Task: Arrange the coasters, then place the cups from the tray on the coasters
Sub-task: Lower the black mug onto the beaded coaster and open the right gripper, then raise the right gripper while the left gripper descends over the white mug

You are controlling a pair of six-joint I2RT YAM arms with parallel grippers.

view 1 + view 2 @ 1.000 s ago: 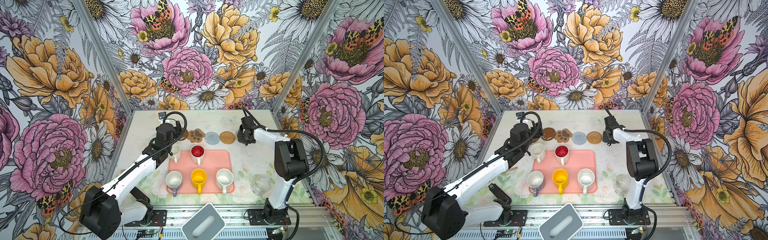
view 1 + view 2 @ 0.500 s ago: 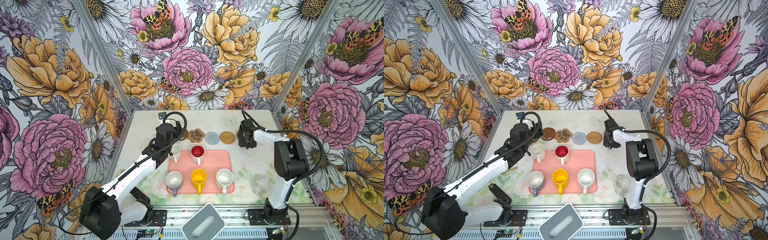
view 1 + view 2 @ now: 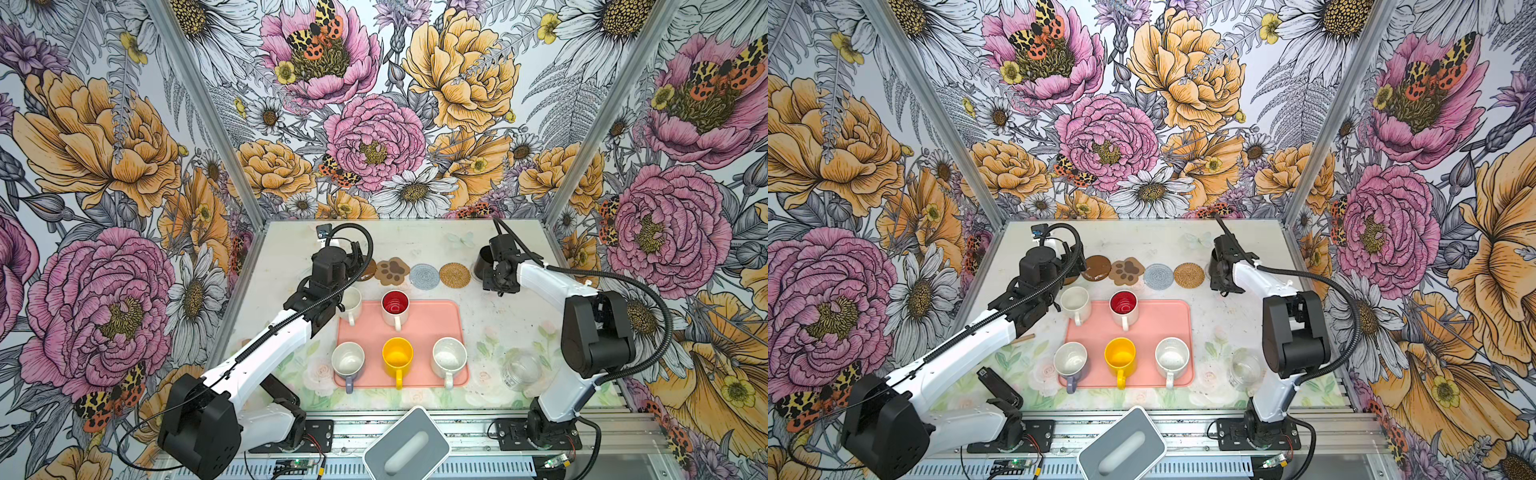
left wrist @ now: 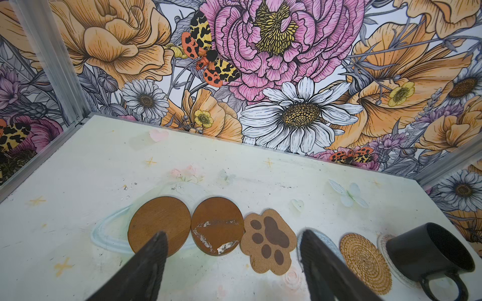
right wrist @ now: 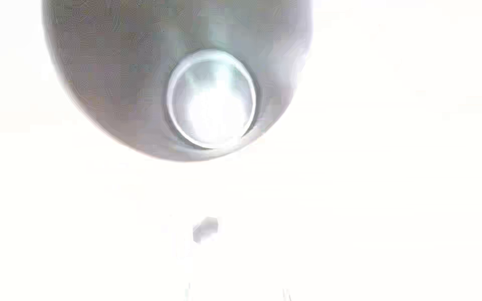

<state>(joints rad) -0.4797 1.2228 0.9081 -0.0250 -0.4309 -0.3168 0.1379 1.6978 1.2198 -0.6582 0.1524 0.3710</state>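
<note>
While your left pincer (image 4: pixel 233 234) hangs wide open and empty over the coaster row, I can't tell if your right pincer (image 3: pixel 489 279) is gripping the glossy black handled mug (image 4: pixel 427 250). That mug sits on the pale translucent woven round (image 4: pixel 383 243) at the row's right end, so I'd say one down, five to go. The tan woven round (image 4: pixel 365 263), grey-blue woven round (image 3: pixel 424 276), tan paw-print mat (image 4: pixel 268 242) and two glossy brown discs (image 4: pixel 159 224) lie bare. On the salmon-pink rectangular tray (image 3: pixel 432 324): plain white mug (image 3: pixel 351 302), red-lined white mug (image 3: pixel 395 305), lavender mug (image 3: pixel 348 360), yellow mug (image 3: pixel 397 357), speckled white mug (image 3: pixel 449 358). Your left forearm crowds the plain one at the tray's corner; a clear glass jar (image 3: pixel 519 371) stands on the bench (image 3: pixel 415 245) nearby.
</note>
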